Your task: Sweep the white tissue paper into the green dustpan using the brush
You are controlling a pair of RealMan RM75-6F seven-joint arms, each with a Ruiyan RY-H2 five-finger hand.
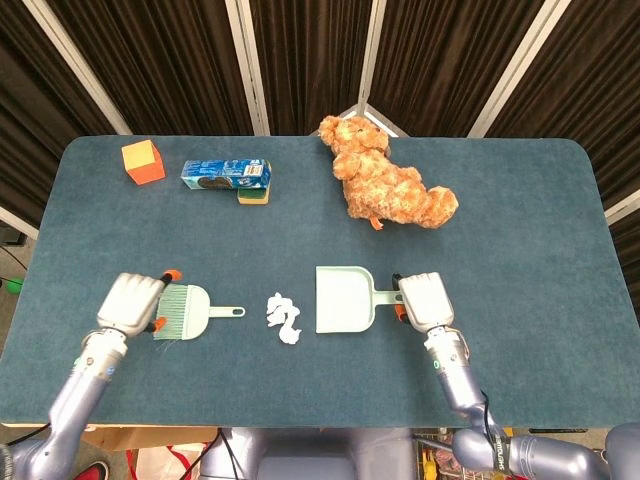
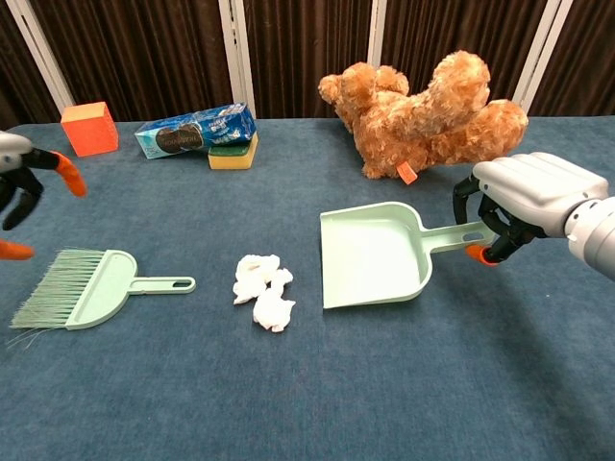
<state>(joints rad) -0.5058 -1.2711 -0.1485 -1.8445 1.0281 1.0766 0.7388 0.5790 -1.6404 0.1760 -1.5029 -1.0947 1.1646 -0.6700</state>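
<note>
Right hand point(image 2: 524, 206) clenched round handle of green dustpan point(image 2: 375, 254); pan tilted, mouth facing left toward white tissue paper point(image 2: 262, 291). Gap of bare bench point(image 1: 520, 230) between tissue and pan mouth, not touching. Tissue crumpled in loose clump, mid-bench, just right of brush handle tip.

Brush point(image 2: 82, 288) flat on bench, bristles pointing left, handle pointing right toward tissue. Left hand point(image 1: 133, 302) hovering over bristle end in head view, fingers apart, holding nothing; contact w/ brush can't be told. In chest view only part of the hand at left edge, above the brush.

Back of bench: brown teddy bear point(image 1: 385, 185) lying on side, right of centre. Blue biscuit pack point(image 1: 226, 174) w/ yellow-green sponge point(image 1: 254, 195) tucked against its right end. Orange cube point(image 1: 143, 162) at far-left corner, apart from pack.

Dark curtains w/ pale vertical strips behind the bench.
</note>
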